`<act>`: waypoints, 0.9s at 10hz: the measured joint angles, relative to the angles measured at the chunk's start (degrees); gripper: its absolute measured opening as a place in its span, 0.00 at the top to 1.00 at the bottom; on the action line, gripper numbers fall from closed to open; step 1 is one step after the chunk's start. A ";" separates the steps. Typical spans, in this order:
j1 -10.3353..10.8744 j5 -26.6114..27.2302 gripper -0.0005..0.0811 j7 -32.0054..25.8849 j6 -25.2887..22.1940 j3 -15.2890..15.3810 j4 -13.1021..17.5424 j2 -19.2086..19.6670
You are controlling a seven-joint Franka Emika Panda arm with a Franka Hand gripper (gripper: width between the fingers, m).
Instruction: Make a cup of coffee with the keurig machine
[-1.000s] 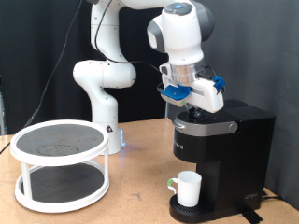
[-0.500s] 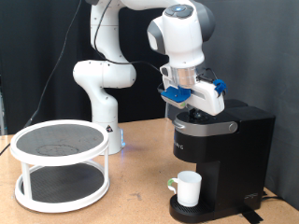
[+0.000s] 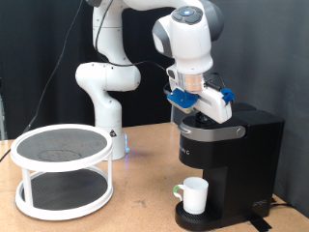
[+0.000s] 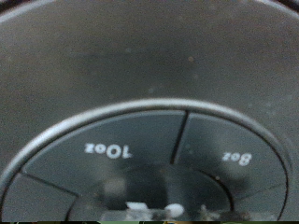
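Observation:
The black keurig machine (image 3: 232,145) stands at the exterior view's right with its lid down. The white cup (image 3: 195,195) stands upright on the drip tray (image 3: 193,218) under the spout. My gripper (image 3: 197,116) points down at the front of the machine's lid, touching it or just above it. In the wrist view the lid (image 4: 149,56) fills the picture, very close, with the round button ring marked 10oz (image 4: 107,149) and 8oz (image 4: 235,157). My fingertips (image 4: 161,209) show as small pale bits close together at the ring's middle, with nothing between them.
A white two-tier round rack (image 3: 63,169) stands on the wooden table (image 3: 145,208) at the exterior view's left. The arm's white base (image 3: 101,97) stands behind it. A black curtain hangs at the back.
The hand has turned slightly over the machine's lid. The cup and the machine have not moved.

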 joint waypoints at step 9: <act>-0.01 0.19 0.99 -0.30 5.24 0.01 -1.89 -1.31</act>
